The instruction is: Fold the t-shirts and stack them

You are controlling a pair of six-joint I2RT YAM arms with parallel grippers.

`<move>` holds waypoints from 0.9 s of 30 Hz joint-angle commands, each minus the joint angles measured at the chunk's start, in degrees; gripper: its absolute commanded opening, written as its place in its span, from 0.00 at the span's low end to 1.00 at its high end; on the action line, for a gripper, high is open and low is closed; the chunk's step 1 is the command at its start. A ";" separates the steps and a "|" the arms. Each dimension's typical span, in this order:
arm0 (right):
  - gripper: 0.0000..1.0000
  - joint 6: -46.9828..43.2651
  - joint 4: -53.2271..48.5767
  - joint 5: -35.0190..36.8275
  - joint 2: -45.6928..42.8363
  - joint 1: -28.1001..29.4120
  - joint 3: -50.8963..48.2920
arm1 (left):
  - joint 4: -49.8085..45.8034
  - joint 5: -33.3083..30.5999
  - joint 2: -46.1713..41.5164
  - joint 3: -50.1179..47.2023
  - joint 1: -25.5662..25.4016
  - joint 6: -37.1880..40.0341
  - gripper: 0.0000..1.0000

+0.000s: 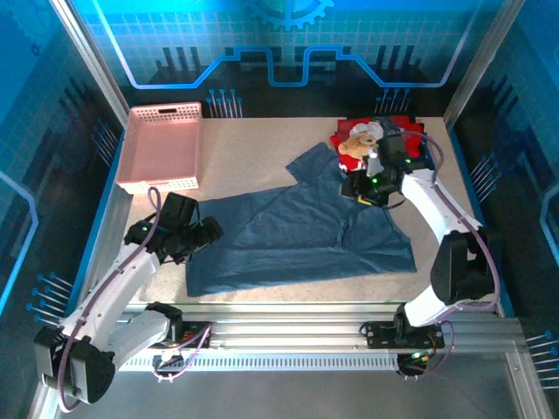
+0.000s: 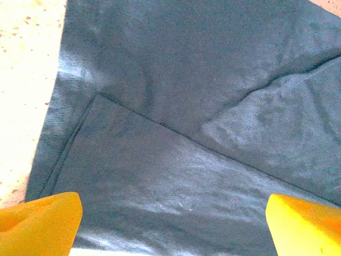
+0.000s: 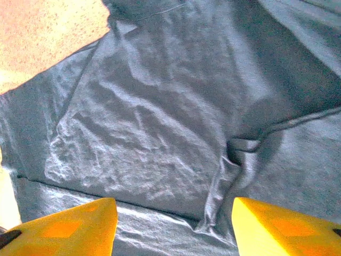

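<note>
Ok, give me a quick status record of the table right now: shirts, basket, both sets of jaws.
slate-blue t-shirt: spread open across the table centre, creased, not yet folded up
red teddy-bear shirt: folded, far right, just beyond the blue shirt's far edge
pink basket: far left, apart from both shirts
left jaws: open, over the blue shirt's left edge
right jaws: open, over the blue shirt's far right part, close to the red shirt
stacking: blue shirt not yet on the red one

Bright overhead light, blue-tinted backdrop, tabletop (image 2: 21, 80) washed out in wrist views, soft blur, mild shadows in cloth folds
</note>
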 commanded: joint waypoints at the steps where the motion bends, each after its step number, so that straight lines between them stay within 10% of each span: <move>1: 0.59 -1.26 -2.15 -2.28 0.77 -3.44 -5.56 | 4.70 2.10 1.66 -0.46 -2.47 -1.22 0.90; 5: 0.39 0.28 -0.96 1.36 3.21 -5.33 -10.76 | 9.86 3.95 6.75 -0.41 -5.51 -1.98 0.83; 10: 0.23 5.29 2.91 9.14 7.24 -6.44 -17.36 | 13.42 4.12 13.16 -3.24 -5.67 -6.51 0.47; 27: 0.21 11.54 -1.13 15.05 -0.88 -8.92 -29.58 | 4.88 -2.73 18.74 -11.20 -5.30 -11.30 0.49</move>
